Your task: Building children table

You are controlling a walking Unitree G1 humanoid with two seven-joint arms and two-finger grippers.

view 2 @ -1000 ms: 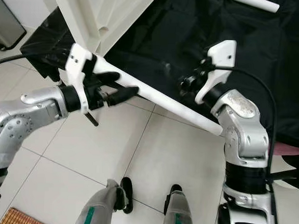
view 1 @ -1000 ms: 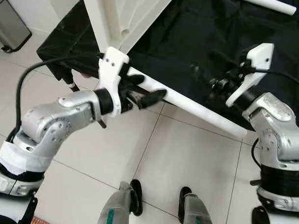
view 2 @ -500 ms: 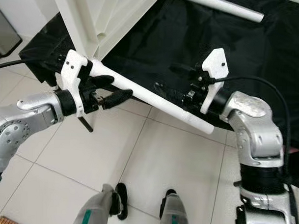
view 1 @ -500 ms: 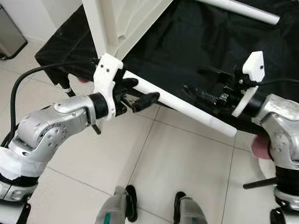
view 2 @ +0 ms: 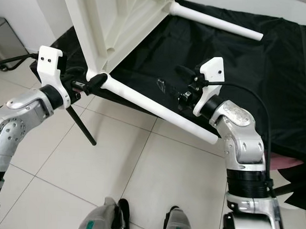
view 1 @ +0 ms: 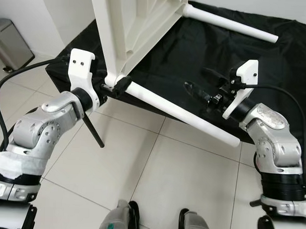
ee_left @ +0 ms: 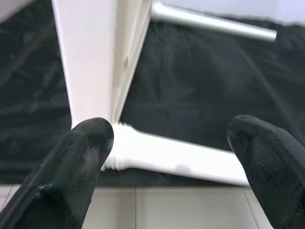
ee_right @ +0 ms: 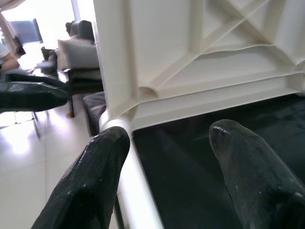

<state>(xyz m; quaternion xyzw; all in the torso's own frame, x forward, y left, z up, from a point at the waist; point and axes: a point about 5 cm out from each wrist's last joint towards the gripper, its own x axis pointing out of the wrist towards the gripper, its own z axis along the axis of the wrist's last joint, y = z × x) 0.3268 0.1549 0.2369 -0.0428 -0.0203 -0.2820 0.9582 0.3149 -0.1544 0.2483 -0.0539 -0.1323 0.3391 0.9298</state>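
Note:
A white children's table top (view 1: pixel 136 23) stands tilted on edge on a black cloth (view 1: pixel 275 73). One white leg (view 1: pixel 178 110) sits in its lower corner socket and slopes out over the floor. A second leg (view 1: pixel 231 26) juts from the far corner. My left gripper (view 1: pixel 119 85) is open at the near leg's base, its fingertips (ee_left: pixel 81 157) on either side of the ribbed joint without pinching it. My right gripper (view 1: pixel 202 83) is open over the cloth just behind the leg's middle, pointing at the table's ribbed underside (ee_right: pixel 214 52).
The floor is tiled, with my feet (view 1: pixel 134 222) at the bottom. A thin black stand leg (view 1: pixel 92 130) slants down under the cloth's edge. A grey bin (view 1: pixel 12 44) stands at far left. A dark chair with cushions (ee_right: pixel 71 52) is in the background.
My left gripper has drawn back from beside the leg's shaft to the leg's base at the corner. The camera has risen. The right gripper has stayed open near the leg's middle.

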